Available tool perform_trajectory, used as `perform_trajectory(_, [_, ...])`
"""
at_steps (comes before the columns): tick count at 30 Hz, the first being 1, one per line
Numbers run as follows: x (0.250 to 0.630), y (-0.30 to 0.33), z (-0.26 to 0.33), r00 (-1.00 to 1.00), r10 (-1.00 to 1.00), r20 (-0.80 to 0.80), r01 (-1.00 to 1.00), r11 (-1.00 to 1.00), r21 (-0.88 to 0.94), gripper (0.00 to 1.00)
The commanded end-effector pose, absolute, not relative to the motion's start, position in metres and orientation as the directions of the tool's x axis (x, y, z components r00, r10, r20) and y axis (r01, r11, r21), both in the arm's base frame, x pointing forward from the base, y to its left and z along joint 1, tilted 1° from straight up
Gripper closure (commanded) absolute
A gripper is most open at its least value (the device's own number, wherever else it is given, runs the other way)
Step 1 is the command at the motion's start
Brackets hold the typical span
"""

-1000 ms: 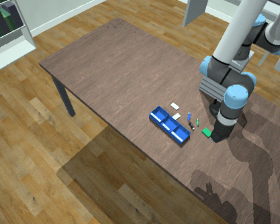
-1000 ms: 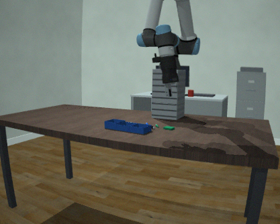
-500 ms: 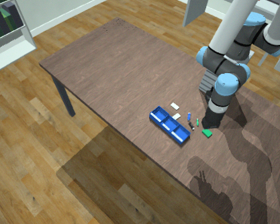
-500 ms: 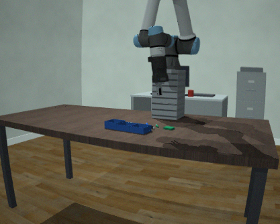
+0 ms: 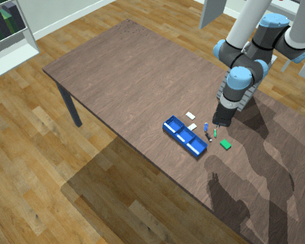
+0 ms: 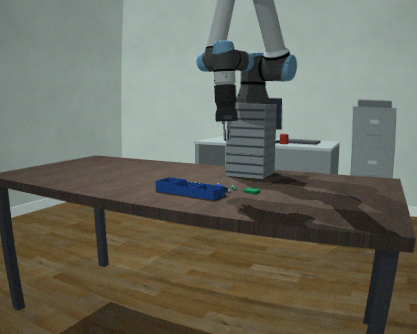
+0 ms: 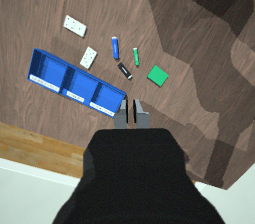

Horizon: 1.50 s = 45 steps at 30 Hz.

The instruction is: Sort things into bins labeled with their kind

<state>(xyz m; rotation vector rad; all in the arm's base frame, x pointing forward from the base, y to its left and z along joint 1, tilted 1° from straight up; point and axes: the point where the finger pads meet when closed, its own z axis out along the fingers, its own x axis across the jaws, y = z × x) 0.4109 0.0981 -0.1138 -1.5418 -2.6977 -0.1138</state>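
A blue bin with three labelled compartments (image 5: 185,136) lies on the table; it also shows in the wrist view (image 7: 75,82). Beside it lie two white cards (image 7: 74,26) (image 7: 88,57), a blue cylinder (image 7: 115,47), a small green cylinder (image 7: 136,56), a black stick (image 7: 125,70) and a green block (image 7: 158,76). All rest on the table outside the bin. My gripper (image 7: 130,106) hangs high above the table near the bin's end, as the exterior view shows (image 6: 226,131). Its fingers are nearly together, with only a thin gap and nothing between them.
A grey ribbed arm pedestal (image 6: 250,141) stands on the table behind the things. The table's near edge runs just past the bin (image 7: 48,120). A desk with a red cup (image 6: 284,138) and a filing cabinet (image 6: 373,138) stand beyond the table.
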Motion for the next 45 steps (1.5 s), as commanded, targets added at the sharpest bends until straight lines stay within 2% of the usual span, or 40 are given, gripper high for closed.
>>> perform_trajectory(1, [0.396, 0.078, -0.112, -0.386, 0.921, 0.051, 0.922, 0.385, 0.033, 0.69])
perform_trajectory(9, [0.375, 0.056, -0.111, -0.234, 0.972, 0.035, 0.972, 0.234, 0.014, 0.69])
perform_trajectory(12, [0.358, 0.040, -0.109, -0.106, 0.994, 0.020, 0.994, 0.106, 0.001, 0.69])
perform_trajectory(26, [0.358, 0.040, -0.109, -0.106, 0.994, 0.020, 0.994, 0.106, 0.001, 0.69])
perform_trajectory(30, [0.375, 0.019, -0.129, -0.287, 0.958, 0.019, 0.958, 0.287, 0.005, 0.69])
perform_trajectory(41, [0.423, -0.038, -0.182, -0.603, 0.798, 0.012, 0.798, 0.603, 0.005, 0.69])
perform_trajectory(43, [0.423, -0.038, -0.182, -0.603, 0.798, 0.012, 0.798, 0.603, 0.005, 0.69])
perform_trajectory(45, [0.431, -0.049, -0.192, -0.688, 0.726, 0.011, 0.726, 0.688, 0.005, 0.69])
